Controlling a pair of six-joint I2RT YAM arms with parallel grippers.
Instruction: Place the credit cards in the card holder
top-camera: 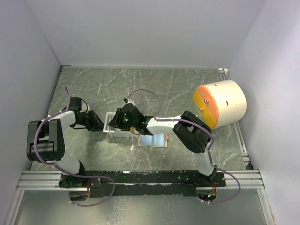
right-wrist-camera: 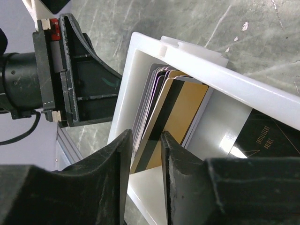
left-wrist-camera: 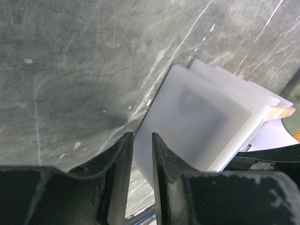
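left gripper (left-wrist-camera: 141,143) braces the white tray (left-wrist-camera: 201,117) wall to steady it; right gripper (right-wrist-camera: 145,143) straddles a yellow card (right-wrist-camera: 185,108) between its fingers, grip unclear

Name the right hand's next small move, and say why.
Probably close fully on the yellow card: the right hand straddles its edge in the white tray, and whether it grips yet is unclear. The left hand braces the tray's wall.
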